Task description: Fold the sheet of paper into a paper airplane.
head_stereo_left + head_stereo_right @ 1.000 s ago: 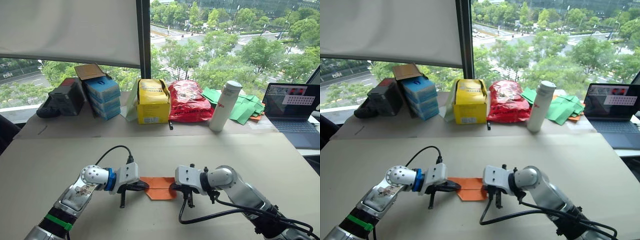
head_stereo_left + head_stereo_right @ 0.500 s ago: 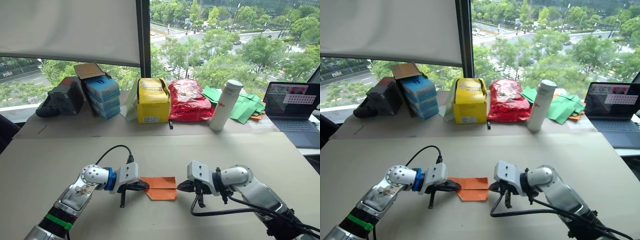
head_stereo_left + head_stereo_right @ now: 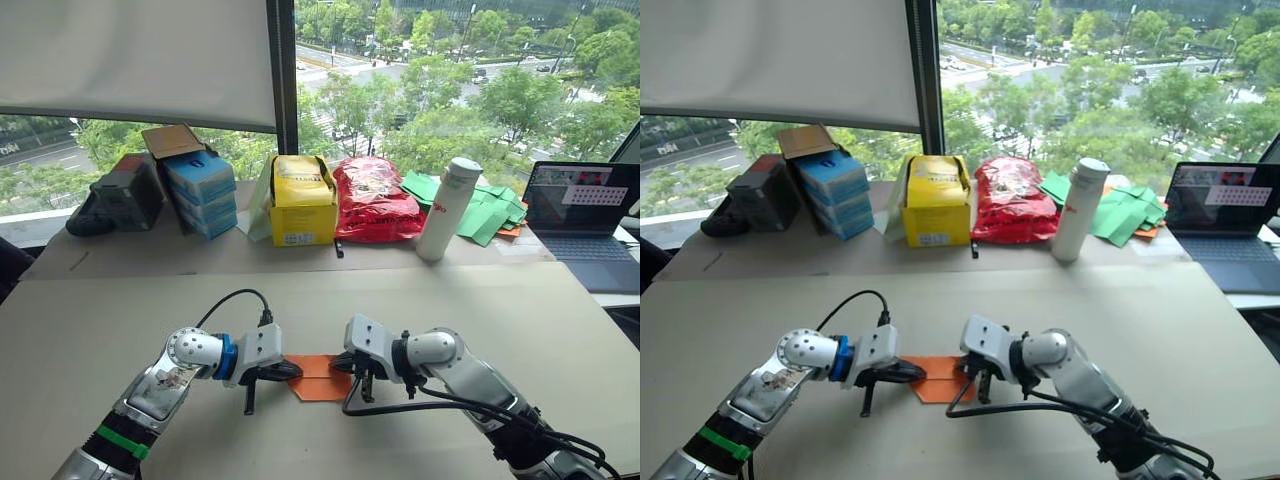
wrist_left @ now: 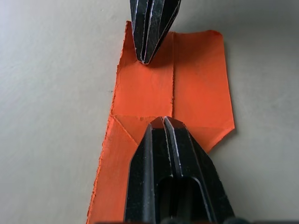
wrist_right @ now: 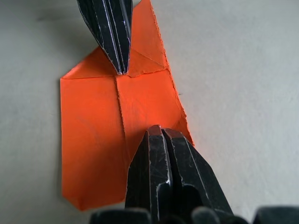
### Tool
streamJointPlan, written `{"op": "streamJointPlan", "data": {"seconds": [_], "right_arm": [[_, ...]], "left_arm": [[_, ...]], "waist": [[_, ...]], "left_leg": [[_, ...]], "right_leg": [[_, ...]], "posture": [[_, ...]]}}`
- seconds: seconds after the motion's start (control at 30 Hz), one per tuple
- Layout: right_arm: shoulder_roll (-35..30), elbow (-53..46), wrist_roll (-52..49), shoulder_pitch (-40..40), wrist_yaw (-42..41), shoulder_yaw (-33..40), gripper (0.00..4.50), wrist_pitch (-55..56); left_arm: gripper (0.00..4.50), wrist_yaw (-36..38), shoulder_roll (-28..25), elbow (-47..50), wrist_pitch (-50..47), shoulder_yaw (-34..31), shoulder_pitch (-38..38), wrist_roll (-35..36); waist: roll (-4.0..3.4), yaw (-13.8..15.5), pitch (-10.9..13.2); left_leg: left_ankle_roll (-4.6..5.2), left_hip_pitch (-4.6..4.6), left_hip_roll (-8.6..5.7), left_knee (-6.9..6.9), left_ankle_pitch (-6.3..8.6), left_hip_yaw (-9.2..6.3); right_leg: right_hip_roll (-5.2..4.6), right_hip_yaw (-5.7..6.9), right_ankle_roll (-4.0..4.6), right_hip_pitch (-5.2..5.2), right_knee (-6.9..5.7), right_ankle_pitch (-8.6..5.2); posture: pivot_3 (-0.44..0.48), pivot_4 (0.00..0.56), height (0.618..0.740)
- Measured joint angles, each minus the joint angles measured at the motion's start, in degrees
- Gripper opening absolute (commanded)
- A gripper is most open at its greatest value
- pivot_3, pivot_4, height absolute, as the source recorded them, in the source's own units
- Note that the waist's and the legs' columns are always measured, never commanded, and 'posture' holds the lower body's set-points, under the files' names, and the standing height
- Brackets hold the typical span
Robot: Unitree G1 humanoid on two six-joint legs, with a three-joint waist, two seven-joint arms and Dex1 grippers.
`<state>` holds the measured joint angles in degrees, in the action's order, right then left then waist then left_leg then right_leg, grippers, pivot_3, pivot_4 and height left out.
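right claw back on orange paper, left claw unmoved

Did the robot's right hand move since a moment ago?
Yes. The right gripper came back toward the robot's left, onto the end of the orange paper, which it had pulled away from half a second ago.

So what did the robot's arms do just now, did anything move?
The right pincer had drawn back off the orange paper, then came in again and now presses its shut tips on the paper's right end. The left pincer stayed shut on the left end. The paper stayed flat where it was.
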<state>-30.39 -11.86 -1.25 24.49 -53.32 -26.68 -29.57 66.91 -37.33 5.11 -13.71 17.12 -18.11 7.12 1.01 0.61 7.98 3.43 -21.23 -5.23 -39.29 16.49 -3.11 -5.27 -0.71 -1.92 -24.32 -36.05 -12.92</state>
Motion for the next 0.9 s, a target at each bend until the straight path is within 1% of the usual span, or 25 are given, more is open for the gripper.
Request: {"op": "streamJointPlan", "data": {"seconds": [0.23, 0.4, 0.6, 0.9], "right_arm": [[-0.1, -0.6, 0.7, 0.4, -0.2, -1.1, 0.06, -1.0], [-0.4, -1.2, 0.9, 0.4, -0.2, -1.6, 0.06, -1.1], [-0.4, -1.4, 1.0, 0.4, -0.2, -1.8, 0.06, -1.3], [-0.4, -1.8, 1.0, 0.7, -0.2, -2.0, 0.06, -2.2]], "left_arm": [[0.0, -0.6, 2.8, 0.6, -1.5, 1.5, -1.4, -0.2], [0.0, -1.3, 2.9, -0.8, -1.3, 2.3, -1.5, -1.3], [0.0, -1.2, 0.8, -0.6, 0.7, 2.3, -0.8, -1.6], [0.0, -1.5, -1.7, 0.3, 1.4, 0.5, 1.7, -1.0]], "waist": [[0.0, 0.0, 0.0], [0.0, 0.0, 0.0], [0.0, -0.1, 0.0], [-0.01, -0.4, 0.0]], "left_leg": [[0.06, 0.03, 0.01, 0.0, 0.03, 0.0], [0.03, 0.04, 0.01, 0.0, 0.02, 0.0], [0.07, 0.11, 0.01, 0.03, 0.04, 0.0], [0.09, 0.21, 0.03, 0.12, 0.05, 0.0]], "right_leg": [[0.02, 0.0, 0.0, 0.01, -0.03, 0.0], [0.02, 0.01, 0.0, 0.02, -0.02, 0.0], [0.01, -0.01, 0.01, 0.04, -0.02, 0.0], [0.02, -0.01, 0.01, 0.04, -0.02, 0.0]], "posture": [[0.0, 0.15, 0.74], [0.0, 0.15, 0.74], [0.0, 0.15, 0.74], [0.0, 0.15, 0.74]]}}
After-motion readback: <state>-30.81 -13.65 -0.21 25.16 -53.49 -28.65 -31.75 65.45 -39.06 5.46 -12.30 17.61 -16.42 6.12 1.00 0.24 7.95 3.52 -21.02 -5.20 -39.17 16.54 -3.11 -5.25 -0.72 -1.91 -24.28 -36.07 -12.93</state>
